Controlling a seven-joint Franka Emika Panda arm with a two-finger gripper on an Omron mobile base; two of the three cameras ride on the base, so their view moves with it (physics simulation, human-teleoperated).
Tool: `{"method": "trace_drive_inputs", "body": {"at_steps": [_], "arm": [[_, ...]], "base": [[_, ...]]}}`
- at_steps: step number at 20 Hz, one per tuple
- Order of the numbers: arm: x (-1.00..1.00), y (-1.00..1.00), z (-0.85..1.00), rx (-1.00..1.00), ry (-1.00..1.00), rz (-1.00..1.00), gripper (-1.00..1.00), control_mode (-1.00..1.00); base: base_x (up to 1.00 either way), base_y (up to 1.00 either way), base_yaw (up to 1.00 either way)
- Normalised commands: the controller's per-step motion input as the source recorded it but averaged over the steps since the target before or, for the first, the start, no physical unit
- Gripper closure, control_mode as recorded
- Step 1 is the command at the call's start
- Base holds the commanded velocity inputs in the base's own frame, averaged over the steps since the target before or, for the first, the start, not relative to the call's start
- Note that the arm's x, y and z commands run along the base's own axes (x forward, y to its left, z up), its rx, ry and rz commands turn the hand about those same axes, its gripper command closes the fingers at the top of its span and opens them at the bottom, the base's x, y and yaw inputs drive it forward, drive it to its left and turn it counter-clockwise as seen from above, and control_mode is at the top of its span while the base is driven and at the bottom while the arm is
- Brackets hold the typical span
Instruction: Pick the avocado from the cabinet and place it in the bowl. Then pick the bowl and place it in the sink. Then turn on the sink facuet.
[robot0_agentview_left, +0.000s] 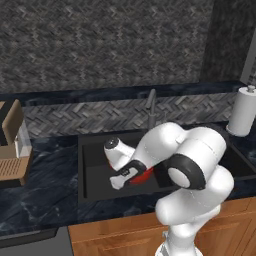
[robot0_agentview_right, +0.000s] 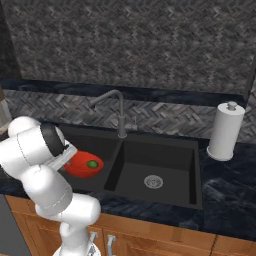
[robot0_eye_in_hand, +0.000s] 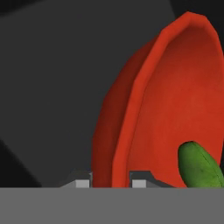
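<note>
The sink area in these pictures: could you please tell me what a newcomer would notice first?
The red bowl stands out most, glossy against the black sink, held in the left basin with the green avocado lying inside it. In the hand view, the gripper has its fingers clamped on the bowl's rim, one on each side. Behind the divider rises the slim grey faucet, and a white paper-towel roll stands on the counter to the right.
</note>
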Motion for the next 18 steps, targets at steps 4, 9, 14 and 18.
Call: {"method": "trace_drive_inputs", "body": {"at_steps": [4,9,14,18], "arm": [[0.19,0.17,-0.27,0.03,0.09,-0.12,1.00,-1.00],[0.30,0.09,-0.27,0.05,0.08,-0.10,1.00,-1.00],[0.39,0.05,-0.30,0.05,0.07,-0.09,1.00,-1.00],[0.48,0.00,-0.32,0.05,0.05,-0.07,1.00,-1.00]], "base": [[0.00,0.00,0.00],[0.00,0.00,0.00],[0.00,0.00,0.00],[0.00,0.00,0.00]]}}
